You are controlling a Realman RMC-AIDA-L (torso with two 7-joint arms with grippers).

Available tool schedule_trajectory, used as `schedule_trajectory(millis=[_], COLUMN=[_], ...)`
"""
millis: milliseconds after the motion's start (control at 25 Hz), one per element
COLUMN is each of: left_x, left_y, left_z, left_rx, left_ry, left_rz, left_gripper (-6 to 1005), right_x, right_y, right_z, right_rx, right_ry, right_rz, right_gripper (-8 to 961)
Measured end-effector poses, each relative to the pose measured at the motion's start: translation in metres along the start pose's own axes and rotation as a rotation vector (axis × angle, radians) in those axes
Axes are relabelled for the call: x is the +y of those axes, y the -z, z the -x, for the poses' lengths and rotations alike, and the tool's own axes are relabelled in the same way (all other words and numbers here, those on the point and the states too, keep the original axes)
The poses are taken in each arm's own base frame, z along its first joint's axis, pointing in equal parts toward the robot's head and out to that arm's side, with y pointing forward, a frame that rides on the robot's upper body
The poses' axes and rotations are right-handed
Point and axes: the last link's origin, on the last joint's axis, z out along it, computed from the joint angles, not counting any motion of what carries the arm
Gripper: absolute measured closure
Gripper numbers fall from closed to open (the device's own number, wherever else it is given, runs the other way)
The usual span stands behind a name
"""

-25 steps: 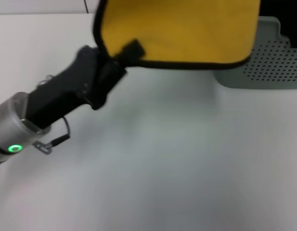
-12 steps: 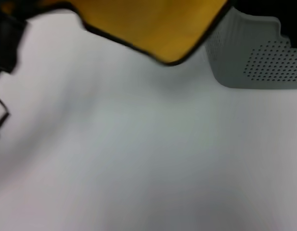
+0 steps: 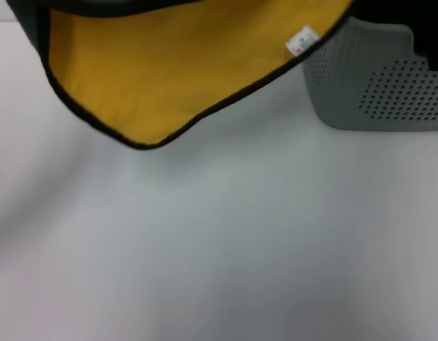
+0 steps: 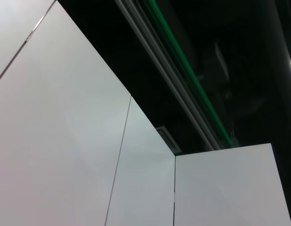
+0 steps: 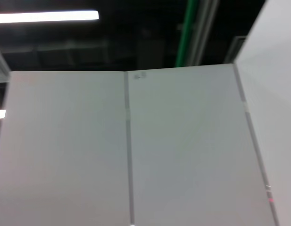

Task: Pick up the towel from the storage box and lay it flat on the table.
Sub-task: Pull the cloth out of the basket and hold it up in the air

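Yellow towel (image 3: 169, 71), black border, white tag (image 3: 302, 40)

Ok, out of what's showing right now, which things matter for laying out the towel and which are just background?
Part of the job:
- towel, yellow face showing, hanging above the table
- storage box, at the far right
- table, white

Just background:
- white panels and a dark ceiling with a green pipe, in the wrist views

Neither gripper is in view.
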Motion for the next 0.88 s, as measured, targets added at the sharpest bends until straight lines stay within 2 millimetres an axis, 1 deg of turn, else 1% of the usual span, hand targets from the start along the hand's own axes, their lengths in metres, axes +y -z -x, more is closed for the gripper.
schedule_trajectory(millis=[120,240,360,520,680,880], left_x=[0.0,0.0,0.0,0.0,0.001,0.001], left_y=[-0.003,-0.004,-0.006,-0.007,-0.007,-0.004], left_z=[0.0,0.0,-0.001,-0.002,-0.001,-0.003], left_rx=[0.0,0.004,-0.003,-0.005,-0.015,-0.014], left_ry=[0.008,0.004,0.001,-0.003,-0.001,-0.009], left_rz=[0.012,0.016,0.033,0.038,0.045,0.036], left_gripper=[993,993,992,992,992,992], right_x=[-0.005,-0.007,-0.004,0.002,0.005,0.004], right_y=[0.004,0.002,-0.004,-0.017,-0.022,-0.024], right_z=[-0.014,-0.026,-0.038,-0.051,-0.055,-0.053], right_rx=[-0.007,0.014,0.054,0.111,0.123,0.123], right_ry=[-0.027,-0.05,-0.07,-0.082,-0.047,0.028], right_rz=[-0.047,-0.064,-0.043,0.014,0.035,0.043], right_gripper=[884,883,882,880,879,877])
